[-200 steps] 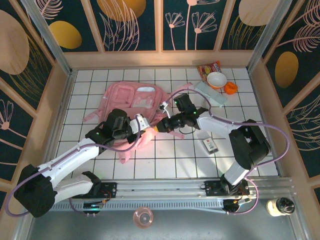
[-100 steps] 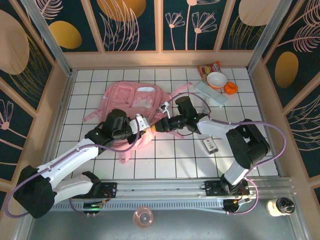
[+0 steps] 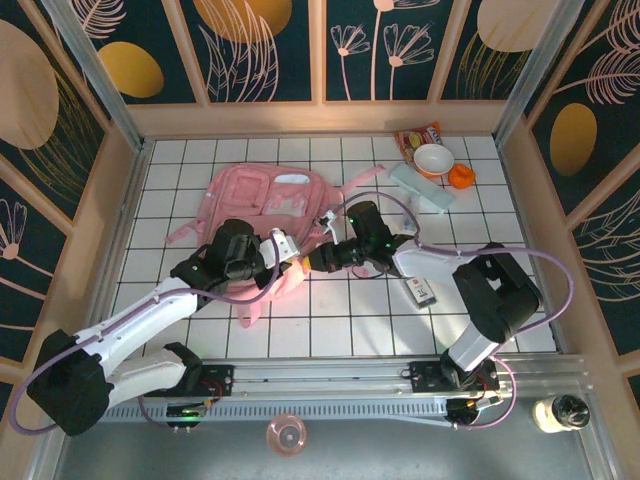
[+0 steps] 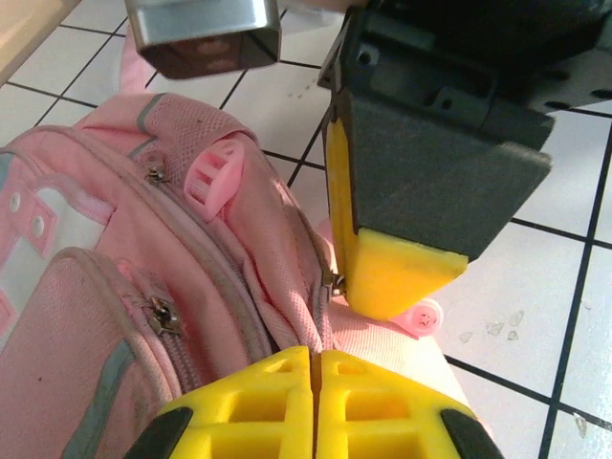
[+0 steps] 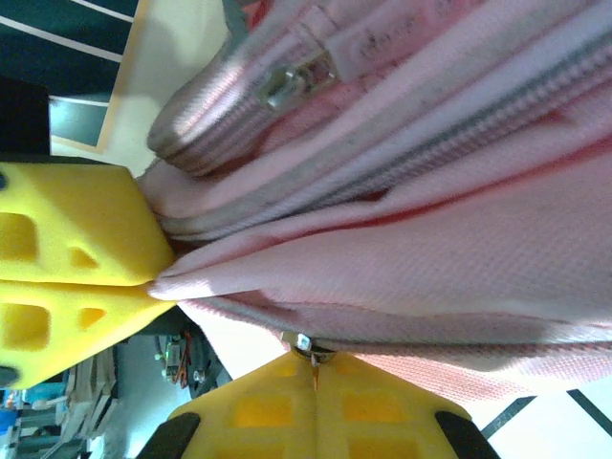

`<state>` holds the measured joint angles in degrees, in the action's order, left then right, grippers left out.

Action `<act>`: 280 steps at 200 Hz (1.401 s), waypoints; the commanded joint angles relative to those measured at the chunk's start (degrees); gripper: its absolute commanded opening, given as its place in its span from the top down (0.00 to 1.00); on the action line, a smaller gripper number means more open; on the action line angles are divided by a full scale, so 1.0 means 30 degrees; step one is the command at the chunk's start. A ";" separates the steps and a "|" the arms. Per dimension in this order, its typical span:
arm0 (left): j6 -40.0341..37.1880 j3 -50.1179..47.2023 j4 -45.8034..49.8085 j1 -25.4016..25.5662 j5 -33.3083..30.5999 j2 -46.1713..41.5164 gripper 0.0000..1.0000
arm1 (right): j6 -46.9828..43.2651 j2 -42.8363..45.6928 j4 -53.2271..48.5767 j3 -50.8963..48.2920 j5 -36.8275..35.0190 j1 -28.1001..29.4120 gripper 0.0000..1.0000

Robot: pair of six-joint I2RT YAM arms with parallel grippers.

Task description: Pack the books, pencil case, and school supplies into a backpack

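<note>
Right wrist view: left fingers (image 5: 143,273) clenched on soft, floppy backpack (image 5: 430,239) fabric; right fingers (image 5: 301,378) pinch its zip pull (image 5: 304,344), likely the best handle.

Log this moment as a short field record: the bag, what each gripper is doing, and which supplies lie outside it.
bag: pink backpack lying flat on the tiled table
left: left gripper shut, pinching a fold of the backpack's pink fabric
right: right gripper shut on what looks like a small metal zipper pull at the backpack's edge
outside: pencil case and dark labelled item, both on the table to the backpack's right
</note>
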<state>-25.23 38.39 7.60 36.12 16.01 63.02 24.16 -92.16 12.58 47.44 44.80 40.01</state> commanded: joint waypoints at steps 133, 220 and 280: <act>0.0370 0.0299 -0.2593 -0.0005 0.0885 0.0588 1.00 | -0.1846 -0.0415 -0.5882 0.2739 -0.2877 0.0434 1.00; 0.0699 -0.0637 0.0101 -0.0008 -0.0281 -0.2000 1.00 | -0.3721 -0.1270 -0.6686 0.3404 -0.7988 -0.1115 1.00; 0.0570 -0.1080 -0.1444 -0.0025 -0.3387 -0.0193 0.19 | -0.4278 0.1768 -0.4861 0.2351 -0.2442 -0.0125 1.00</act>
<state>-22.92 35.03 4.43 36.05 8.64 59.02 12.47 -91.72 -4.58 53.25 33.67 38.98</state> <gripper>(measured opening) 0.709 0.036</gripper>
